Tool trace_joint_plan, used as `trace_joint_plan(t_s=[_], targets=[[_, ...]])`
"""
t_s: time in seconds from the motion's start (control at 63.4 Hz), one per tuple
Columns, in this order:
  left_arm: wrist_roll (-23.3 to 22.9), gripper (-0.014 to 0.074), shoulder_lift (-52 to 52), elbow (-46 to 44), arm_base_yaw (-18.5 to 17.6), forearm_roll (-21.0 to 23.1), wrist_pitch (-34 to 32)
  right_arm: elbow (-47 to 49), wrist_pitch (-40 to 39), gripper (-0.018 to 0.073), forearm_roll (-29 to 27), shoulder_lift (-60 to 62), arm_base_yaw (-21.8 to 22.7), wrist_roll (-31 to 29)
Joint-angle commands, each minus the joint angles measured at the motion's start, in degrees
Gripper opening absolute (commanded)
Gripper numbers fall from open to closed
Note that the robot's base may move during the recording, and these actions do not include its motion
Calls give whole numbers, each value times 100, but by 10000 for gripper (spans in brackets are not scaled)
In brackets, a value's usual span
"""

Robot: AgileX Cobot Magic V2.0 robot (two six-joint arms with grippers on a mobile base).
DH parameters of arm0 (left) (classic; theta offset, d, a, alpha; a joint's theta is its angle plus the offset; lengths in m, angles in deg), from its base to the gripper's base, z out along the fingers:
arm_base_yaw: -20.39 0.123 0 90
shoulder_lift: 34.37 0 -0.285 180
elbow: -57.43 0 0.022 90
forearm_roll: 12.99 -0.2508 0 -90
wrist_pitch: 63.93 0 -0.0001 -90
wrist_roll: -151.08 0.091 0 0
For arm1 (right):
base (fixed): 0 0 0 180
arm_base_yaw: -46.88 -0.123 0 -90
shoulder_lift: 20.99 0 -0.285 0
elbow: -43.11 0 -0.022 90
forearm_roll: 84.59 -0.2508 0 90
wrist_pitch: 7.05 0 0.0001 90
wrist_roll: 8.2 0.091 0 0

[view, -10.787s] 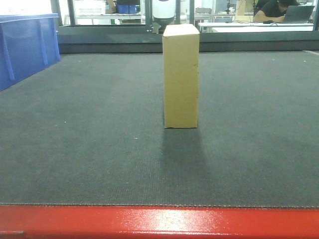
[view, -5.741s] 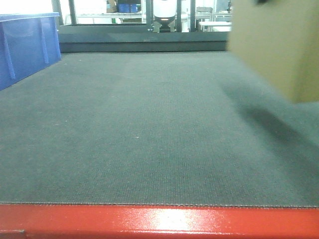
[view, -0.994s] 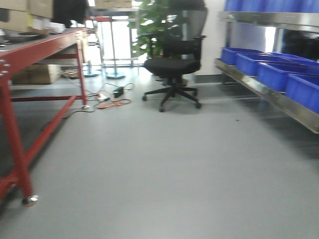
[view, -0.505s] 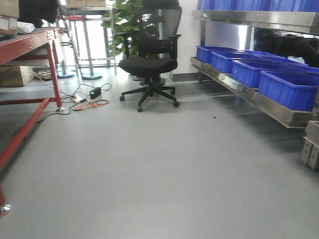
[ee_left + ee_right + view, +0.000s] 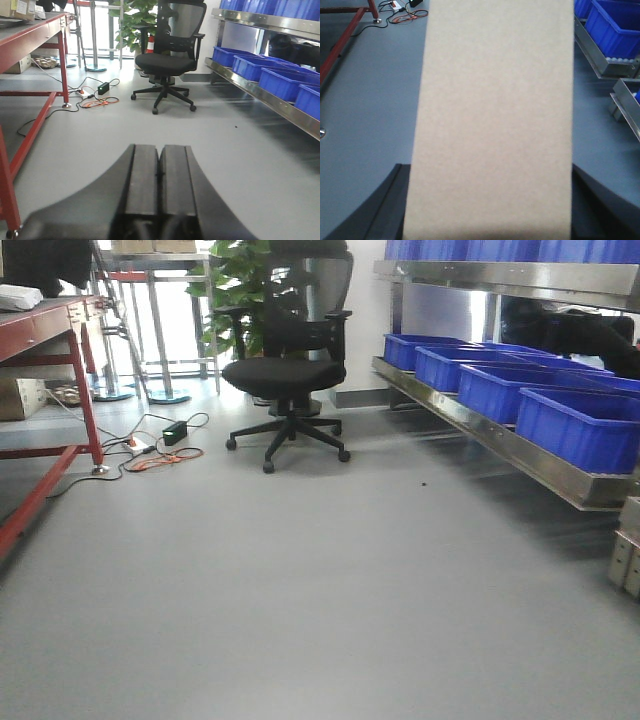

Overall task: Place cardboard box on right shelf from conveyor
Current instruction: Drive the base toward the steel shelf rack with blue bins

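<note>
Right claw (image 5: 487, 172) is clamped on the cardboard box (image 5: 495, 100), with dark fingers hugging both long sides and the box hanging over the grey floor (image 5: 300, 590). Left claw (image 5: 159, 152) is pressed together, nothing in it. The right shelf (image 5: 520, 455) with its blue bins (image 5: 575, 425) runs along the right, and there's an office chair (image 5: 285, 370) near its far end.

The right tool (image 5: 490, 200) clamps the cardboard box (image 5: 490, 120); blue bins (image 5: 615, 20) beyond.
</note>
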State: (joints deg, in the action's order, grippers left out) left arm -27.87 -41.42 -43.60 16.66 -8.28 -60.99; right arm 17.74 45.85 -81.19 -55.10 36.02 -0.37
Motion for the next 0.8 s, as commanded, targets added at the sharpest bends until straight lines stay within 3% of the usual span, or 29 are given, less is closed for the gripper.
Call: trace_joint_plan(t_s=[0.0, 0.789], targets=[[-40, -119, 69, -19, -32, 50, -519, 152, -530, 195, 76, -45, 38, -42], [-40, -119, 69, -19, -32, 50, -519, 152, -525, 195, 76, -46, 38, -42]])
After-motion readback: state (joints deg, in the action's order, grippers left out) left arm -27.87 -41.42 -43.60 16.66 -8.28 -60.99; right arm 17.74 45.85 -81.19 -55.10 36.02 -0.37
